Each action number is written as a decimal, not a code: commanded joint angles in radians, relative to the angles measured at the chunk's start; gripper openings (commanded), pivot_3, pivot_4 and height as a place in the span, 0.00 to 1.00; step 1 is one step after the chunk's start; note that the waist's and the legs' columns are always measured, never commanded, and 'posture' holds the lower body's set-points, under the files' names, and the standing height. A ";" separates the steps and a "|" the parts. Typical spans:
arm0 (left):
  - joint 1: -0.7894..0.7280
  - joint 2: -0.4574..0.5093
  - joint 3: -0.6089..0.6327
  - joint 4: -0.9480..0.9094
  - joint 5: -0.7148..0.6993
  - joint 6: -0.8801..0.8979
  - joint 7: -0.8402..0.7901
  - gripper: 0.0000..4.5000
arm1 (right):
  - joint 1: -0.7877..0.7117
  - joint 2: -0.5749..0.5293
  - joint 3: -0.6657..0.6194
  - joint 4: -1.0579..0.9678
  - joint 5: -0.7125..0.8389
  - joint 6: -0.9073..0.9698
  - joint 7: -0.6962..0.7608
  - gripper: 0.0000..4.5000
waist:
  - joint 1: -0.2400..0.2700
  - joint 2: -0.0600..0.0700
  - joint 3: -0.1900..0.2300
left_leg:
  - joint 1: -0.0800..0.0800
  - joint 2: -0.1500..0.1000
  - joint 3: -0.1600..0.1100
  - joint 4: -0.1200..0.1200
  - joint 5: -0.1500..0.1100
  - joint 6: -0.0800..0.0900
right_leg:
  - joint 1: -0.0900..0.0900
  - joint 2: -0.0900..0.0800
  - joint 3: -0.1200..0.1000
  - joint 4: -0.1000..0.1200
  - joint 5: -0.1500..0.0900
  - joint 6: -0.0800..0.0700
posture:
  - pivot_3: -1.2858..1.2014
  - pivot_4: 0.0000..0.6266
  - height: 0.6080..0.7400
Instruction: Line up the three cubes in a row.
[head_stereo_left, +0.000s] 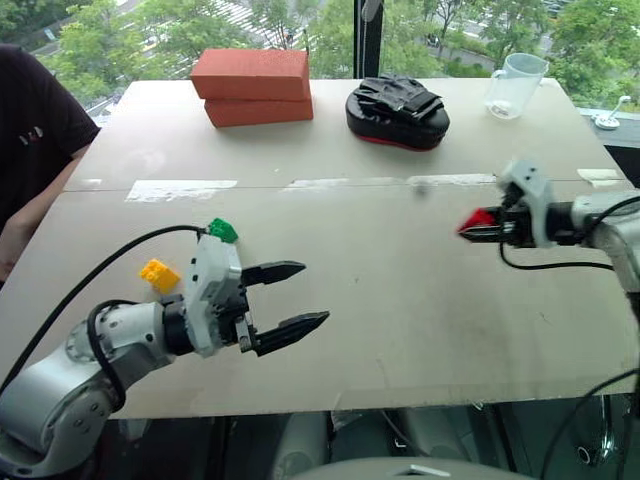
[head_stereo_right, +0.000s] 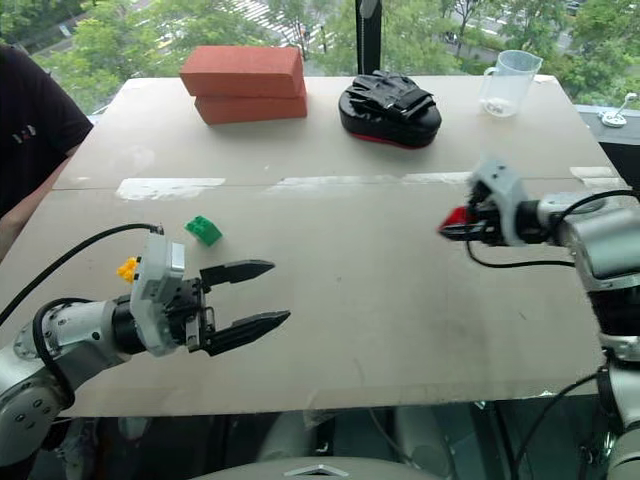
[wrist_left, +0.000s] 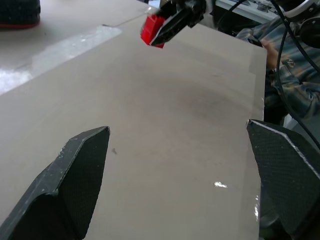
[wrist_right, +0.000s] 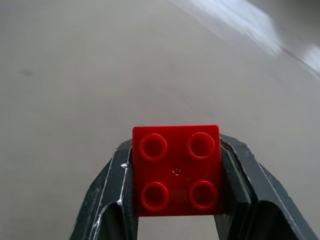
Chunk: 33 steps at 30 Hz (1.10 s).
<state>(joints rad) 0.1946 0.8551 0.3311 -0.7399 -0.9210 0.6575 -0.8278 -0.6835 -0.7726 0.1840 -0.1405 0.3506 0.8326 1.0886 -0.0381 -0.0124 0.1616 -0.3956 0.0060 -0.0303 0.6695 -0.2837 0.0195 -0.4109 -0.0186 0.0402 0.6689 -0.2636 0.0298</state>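
Your right gripper (head_stereo_left: 478, 224), at the right of the frame, pinches the red cube (wrist_right: 175, 169) for carrying to the green cube (head_stereo_right: 204, 231) and yellow cube (head_stereo_left: 159, 274) at left; your left gripper (head_stereo_left: 290, 298) stands spread, empty.

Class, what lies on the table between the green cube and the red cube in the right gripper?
Only bare table between the green cube and the red cube, seen in the right eye view.

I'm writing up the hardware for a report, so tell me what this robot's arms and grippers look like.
Both arms are silver-grey metal with rounded joints and loose black cables looping alongside. The left gripper has a white housing over a black mechanism and two tapered black fingers with finely textured faces. The right gripper matches, with a white wrist housing.
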 joint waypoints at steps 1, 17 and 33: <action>0.040 0.013 0.063 -0.032 0.017 -0.037 -0.037 1.00 | -0.061 0.025 0.161 0.036 -0.128 -0.180 0.051 0.30 | 0.004 0.000 0.000 | 0.000 0.000 0.000 0.001 0.000 0.000 | 0.000 0.000 0.000 0.000 0.000 0.000 | 0.52 0.24 0.98; 0.134 0.004 0.110 -0.063 0.042 -0.072 -0.055 1.00 | -0.246 0.190 0.290 0.498 -0.351 -0.517 0.175 0.30 | 0.022 0.000 0.000 | 0.000 -0.002 -0.001 0.000 0.003 -0.005 | -0.001 -0.002 -0.001 0.000 0.000 0.000 | 0.52 0.24 0.98; 0.136 -0.004 0.098 -0.041 0.060 -0.095 -0.068 1.00 | -0.245 0.201 0.279 0.541 -0.396 -0.537 0.252 0.72 | 0.022 0.000 0.000 | -0.001 -0.002 -0.001 0.000 0.003 -0.005 | -0.001 -0.002 -0.001 0.000 0.000 0.000 | 0.52 0.24 0.98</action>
<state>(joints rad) 0.3280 0.8588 0.4226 -0.7728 -0.8667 0.5867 -0.8887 -0.9050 -0.5689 0.4862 0.4130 -0.0509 0.3096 1.3061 -0.0156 -0.0127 0.1619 -0.3961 0.0043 -0.0312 0.6699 -0.2810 0.0147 -0.4114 -0.0205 0.0390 0.6690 -0.2637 0.0294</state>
